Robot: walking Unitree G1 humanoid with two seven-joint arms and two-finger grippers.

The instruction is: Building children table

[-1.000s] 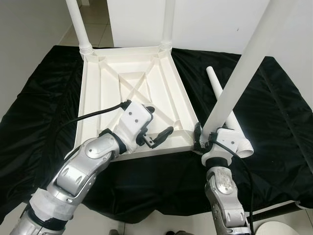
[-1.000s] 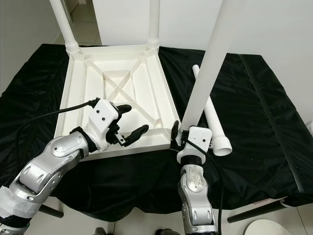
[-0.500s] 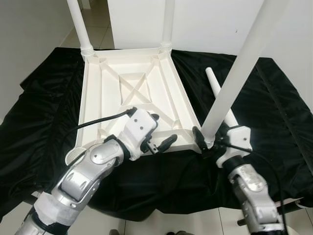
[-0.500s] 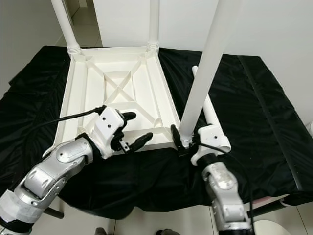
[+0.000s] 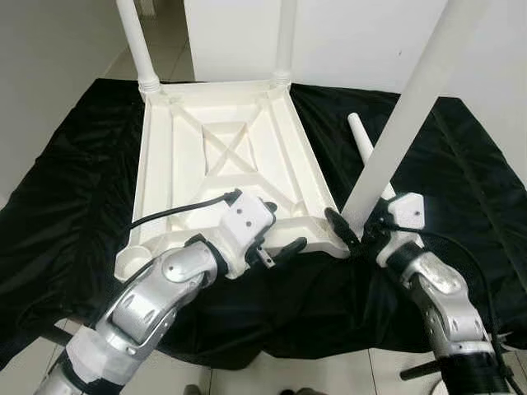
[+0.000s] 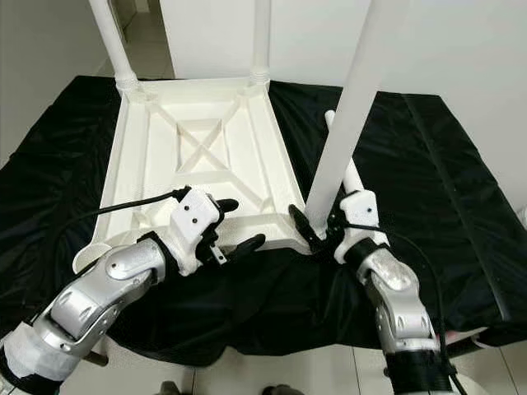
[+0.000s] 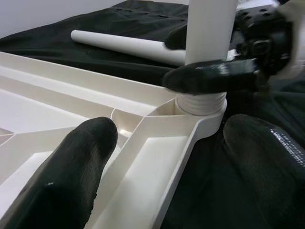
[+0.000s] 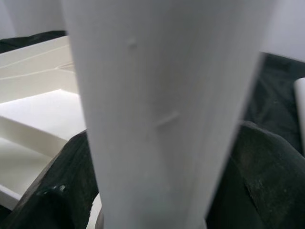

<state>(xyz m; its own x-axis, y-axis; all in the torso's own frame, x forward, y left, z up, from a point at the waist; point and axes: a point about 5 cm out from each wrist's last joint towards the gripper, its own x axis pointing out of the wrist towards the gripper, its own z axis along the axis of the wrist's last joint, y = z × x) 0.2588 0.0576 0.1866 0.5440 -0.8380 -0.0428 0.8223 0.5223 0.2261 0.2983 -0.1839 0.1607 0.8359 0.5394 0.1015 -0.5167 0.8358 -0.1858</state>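
Left eye view: right pincer [image 5: 352, 233] grips leg [image 5: 403, 115]

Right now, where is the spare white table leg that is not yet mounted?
The spare leg lies flat on the black cloth, on the robot's right of the upturned tabletop, just behind the leg gripped by the right gripper.

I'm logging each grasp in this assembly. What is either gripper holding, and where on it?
The right gripper grips the white table leg at its bottom end, just above the corner socket. The left gripper holds nothing.
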